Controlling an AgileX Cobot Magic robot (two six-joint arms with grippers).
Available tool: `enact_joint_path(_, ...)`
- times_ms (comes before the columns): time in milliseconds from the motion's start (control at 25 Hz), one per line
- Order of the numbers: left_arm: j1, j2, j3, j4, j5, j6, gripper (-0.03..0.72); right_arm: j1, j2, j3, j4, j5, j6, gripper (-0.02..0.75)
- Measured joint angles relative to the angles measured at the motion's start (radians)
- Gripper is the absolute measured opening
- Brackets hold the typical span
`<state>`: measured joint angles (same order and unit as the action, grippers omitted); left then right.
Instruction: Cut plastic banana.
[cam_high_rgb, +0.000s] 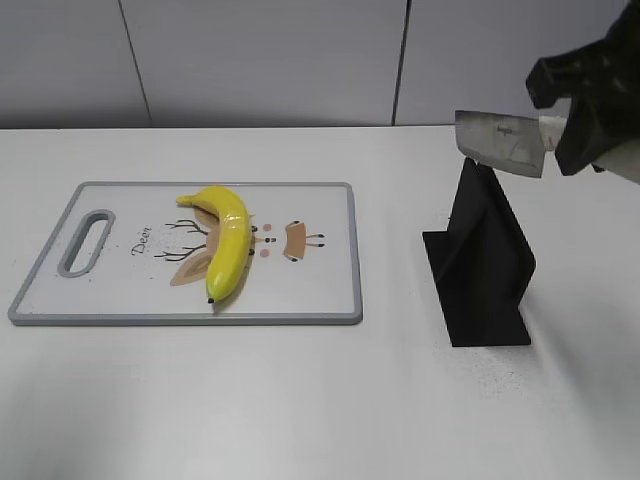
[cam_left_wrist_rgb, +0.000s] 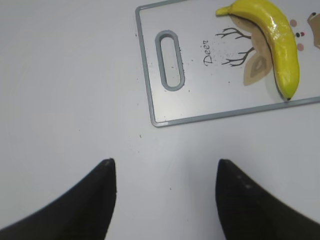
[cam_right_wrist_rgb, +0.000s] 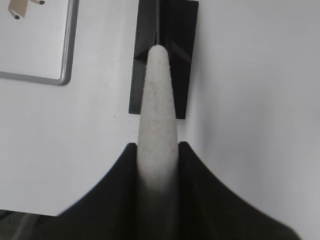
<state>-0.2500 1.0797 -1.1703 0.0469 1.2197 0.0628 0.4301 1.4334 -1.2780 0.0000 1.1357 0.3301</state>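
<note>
The plastic banana (cam_high_rgb: 229, 240) is glossy yellow and lies curved on the white cutting board (cam_high_rgb: 110, 300) at the left; it also shows in the left wrist view (cam_left_wrist_rgb: 280, 40) on the board (cam_left_wrist_rgb: 150, 65). My right gripper (cam_high_rgb: 575, 125) is shut on a knife (cam_high_rgb: 500, 140), holding the blade in the air above the black knife stand (cam_high_rgb: 485, 260). In the right wrist view the pale handle (cam_right_wrist_rgb: 159, 115) sits between the jaws (cam_right_wrist_rgb: 158, 147). My left gripper (cam_left_wrist_rgb: 165, 165) is open and empty over bare table, below the board's handle end.
The black stand also shows in the right wrist view (cam_right_wrist_rgb: 162, 60), right of the board's corner (cam_right_wrist_rgb: 62, 75). The board has a grey rim, a handle slot (cam_high_rgb: 85, 240) and a deer drawing. A grey wall runs behind the white table.
</note>
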Motion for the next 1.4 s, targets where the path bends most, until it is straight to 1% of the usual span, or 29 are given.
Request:
enact_joint_path(160,0.0,-0.129,0.104,-0.004,0.001,0.0,0.589,0.0,-0.065,0.115,-0.007,-0.102,0.045,0.162)
enact_joint_path(280,0.0,-0.229,0.188,-0.008,0.001,0.0,0.589,0.0,-0.085,0.161,-0.007,-0.154,0.057,0.162)
enact_joint_path(560,0.0,-0.42,0.413,-0.01,-0.042,0.0,0.589,0.0,-0.087,0.182,-0.011,-0.248,0.063,0.161)
enact_joint_path(680,0.0,-0.486,0.497,-0.01,-0.055,0.0,0.589,0.0,-0.087,0.182,-0.016,-0.258,0.067,0.161)
enact_joint_path(840,0.0,-0.586,0.591,-0.011,-0.078,0.0,0.589,0.0,-0.087,0.182,-0.074,-0.257,0.115,0.161)
enact_joint_path(920,0.0,-0.64,0.62,-0.013,-0.091,0.0,0.589,0.0,-0.087,0.182,-0.102,-0.249,0.134,0.161)
enact_joint_path(1120,0.0,-0.776,0.665,-0.025,-0.124,0.0,0.589,0.0,-0.087,0.182,-0.106,-0.242,0.141,0.161)
enact_joint_path(1400,0.0,-0.966,0.67,-0.033,-0.135,0.0,0.589,0.0,-0.087,0.182,-0.077,-0.242,0.142,0.161)
